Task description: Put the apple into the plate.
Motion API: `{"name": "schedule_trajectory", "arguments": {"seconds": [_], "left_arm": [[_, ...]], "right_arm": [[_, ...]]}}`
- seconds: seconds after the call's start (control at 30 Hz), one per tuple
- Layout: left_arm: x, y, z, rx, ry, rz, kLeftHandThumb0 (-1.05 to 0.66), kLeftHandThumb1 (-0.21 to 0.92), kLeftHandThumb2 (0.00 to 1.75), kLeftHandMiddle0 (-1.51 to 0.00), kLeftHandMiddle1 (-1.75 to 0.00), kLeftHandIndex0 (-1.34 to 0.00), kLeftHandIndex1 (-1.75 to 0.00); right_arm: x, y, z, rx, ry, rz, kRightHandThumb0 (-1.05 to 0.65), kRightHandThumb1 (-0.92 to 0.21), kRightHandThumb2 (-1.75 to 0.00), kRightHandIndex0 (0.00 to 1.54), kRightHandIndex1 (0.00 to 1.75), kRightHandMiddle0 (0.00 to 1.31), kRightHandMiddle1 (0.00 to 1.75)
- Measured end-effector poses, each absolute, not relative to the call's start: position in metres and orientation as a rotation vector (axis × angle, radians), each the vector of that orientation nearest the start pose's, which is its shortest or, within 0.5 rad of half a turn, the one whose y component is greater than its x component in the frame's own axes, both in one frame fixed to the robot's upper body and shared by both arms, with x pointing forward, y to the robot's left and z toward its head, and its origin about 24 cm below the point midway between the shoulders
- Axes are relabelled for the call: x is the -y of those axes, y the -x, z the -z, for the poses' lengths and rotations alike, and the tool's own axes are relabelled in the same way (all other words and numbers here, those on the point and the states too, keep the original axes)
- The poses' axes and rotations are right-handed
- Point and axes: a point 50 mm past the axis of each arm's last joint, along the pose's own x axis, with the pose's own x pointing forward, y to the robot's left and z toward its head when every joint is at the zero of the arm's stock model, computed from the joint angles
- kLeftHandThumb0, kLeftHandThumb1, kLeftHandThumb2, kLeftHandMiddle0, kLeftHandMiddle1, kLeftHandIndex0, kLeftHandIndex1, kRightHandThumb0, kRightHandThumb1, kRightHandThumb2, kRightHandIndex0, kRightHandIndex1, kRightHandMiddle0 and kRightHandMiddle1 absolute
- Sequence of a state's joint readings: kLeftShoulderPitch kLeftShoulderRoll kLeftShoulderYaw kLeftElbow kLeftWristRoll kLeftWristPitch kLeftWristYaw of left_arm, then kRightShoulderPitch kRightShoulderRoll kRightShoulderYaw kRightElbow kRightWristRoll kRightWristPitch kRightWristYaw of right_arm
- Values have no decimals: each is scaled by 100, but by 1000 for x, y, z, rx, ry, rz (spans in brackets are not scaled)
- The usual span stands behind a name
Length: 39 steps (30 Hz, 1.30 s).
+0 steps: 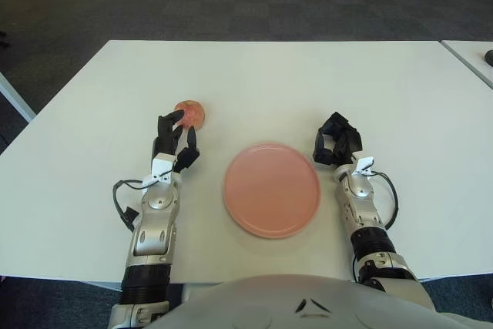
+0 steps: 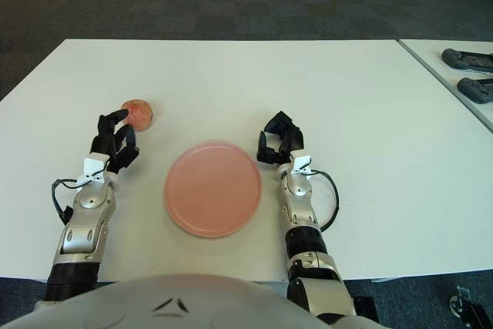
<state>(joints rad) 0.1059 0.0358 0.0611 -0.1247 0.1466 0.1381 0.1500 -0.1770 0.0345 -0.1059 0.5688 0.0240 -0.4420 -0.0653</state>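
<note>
Left eye view: white table (image 1: 262, 75) carries a pink plate (image 1: 271, 189) near its front edge, middle; apple (image 1: 189, 113) sits toward the table's left edge, behind and left of the plate, well apart from it; left hand (image 1: 174, 142) just before the apple, fingers spread, one fingertip touching its near side, no grasp.

Right eye view: right hand (image 2: 279, 140) just beside the plate's right rim, fingers curled inward, holding nothing; two dark controllers (image 2: 471, 73) lie on the neighbouring table at right.
</note>
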Motion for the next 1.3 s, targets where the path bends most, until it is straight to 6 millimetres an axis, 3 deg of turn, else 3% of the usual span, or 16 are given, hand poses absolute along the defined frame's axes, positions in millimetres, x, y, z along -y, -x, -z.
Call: {"name": "schedule_trajectory", "arguments": {"seconds": [0.47,0.87,1.07,1.3], "left_arm": [[-188,-229,-40,-85,-208,-253,-72,92,78,-33,-26,0,-89],[-197,-224,-71,38,-299,-295,-76,92,77,-34,-26,0,-93],[-205,-224,-84,91,-421,-348,-80,92,79,-34,-26,0,-99],[-219,-237,-104,210,-690,-474,-83,92,83,-31,-24,0,-96]], "right_arm": [[154,-272,3,37,-70,128,-51,-21,-144,119,175,69,175],[154,-272,4,29,-71,140,-51,-21,-144,119,175,70,175],[154,-273,4,28,-71,142,-51,-21,-144,119,175,70,175],[154,-273,4,23,-71,147,-51,-20,-145,118,175,70,175]]}}
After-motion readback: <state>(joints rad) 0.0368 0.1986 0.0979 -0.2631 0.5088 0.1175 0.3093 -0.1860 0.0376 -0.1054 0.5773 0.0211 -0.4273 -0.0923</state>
